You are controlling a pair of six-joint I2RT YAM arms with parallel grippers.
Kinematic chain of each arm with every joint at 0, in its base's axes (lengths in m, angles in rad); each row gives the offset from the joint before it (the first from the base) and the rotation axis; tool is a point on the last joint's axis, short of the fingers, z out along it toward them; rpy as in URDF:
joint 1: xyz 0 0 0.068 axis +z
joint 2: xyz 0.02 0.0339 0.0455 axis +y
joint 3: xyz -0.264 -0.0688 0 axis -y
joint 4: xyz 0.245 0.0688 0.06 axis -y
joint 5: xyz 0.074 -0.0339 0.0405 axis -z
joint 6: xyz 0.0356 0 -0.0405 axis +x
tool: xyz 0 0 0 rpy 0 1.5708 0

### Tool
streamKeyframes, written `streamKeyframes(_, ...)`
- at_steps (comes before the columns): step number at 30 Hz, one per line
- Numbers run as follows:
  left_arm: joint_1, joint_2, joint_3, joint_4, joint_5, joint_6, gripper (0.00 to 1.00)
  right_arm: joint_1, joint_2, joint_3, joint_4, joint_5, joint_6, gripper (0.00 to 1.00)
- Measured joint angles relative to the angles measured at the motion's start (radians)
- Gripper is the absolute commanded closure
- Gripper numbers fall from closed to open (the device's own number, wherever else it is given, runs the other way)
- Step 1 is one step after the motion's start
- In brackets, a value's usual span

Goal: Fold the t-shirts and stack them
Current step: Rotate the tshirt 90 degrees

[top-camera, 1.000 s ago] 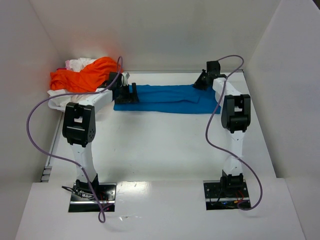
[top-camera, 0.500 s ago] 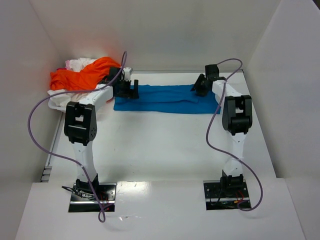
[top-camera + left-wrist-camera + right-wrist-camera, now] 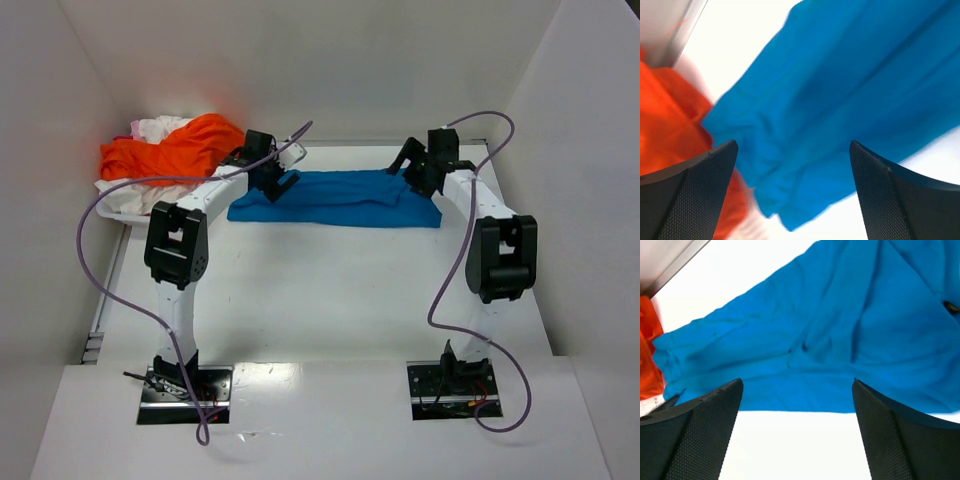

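Here, the blue t-shirt (image 3: 335, 198) is found spread as a long, flat band across the far part of the table (image 3: 320, 290), its length running from left to right. Shallow wrinkles are seen over its surface in both wrist views. Off its left end, the orange t-shirt (image 3: 170, 150) is heaped in a crumpled mound on top of the white and pinkish t-shirts (image 3: 140, 200), all pushed into the far left corner. In the left wrist view the orange cloth is shown just beside the blue hem.

The left gripper (image 3: 275, 180) is held over the left end of the blue t-shirt, its fingers spread wide with only cloth visible below them and nothing gripped. The right gripper (image 3: 415, 165) is held over the right end, likewise spread wide and empty.

Part of the mound is hidden behind the left arm (image 3: 195, 200). Purple cables (image 3: 79, 240) are looped out from both arms, and the table is enclosed by white walls (image 3: 300, 70).
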Motion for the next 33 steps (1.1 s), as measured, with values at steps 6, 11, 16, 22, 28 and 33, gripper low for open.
streamKeyframes(6, 0.022, 0.086, 0.048, -0.027, -0.071, 0.15, 0.0, -0.03, -0.088, -0.08, 0.001, 0.001, -0.001, 0.0)
streamKeyframes(11, 0.046, 0.126, 0.102, -0.079, -0.027, 0.204, 0.0, -0.053, -0.127, -0.11, -0.004, 0.0, -0.001, 0.0)
streamKeyframes(16, 0.061, 0.146, 0.161, -0.13, 0.068, 0.23, 0.0, -0.058, -0.149, -0.112, -0.022, 0.005, -0.008, 0.0)
streamKeyframes(22, 0.058, 0.153, 0.16, -0.185, 0.17, 0.247, 0.0, -0.058, -0.158, -0.112, -0.043, 0.011, -0.017, 0.0)
streamKeyframes(28, 0.056, 0.156, 0.082, -0.188, 0.182, 0.255, 0.0, -0.063, -0.204, -0.138, -0.059, 0.019, -0.018, 0.0)
streamKeyframes(33, 0.056, 0.158, 0.082, -0.179, 0.162, 0.254, 0.0, -0.063, -0.244, -0.144, -0.074, 0.022, -0.016, 0.0)
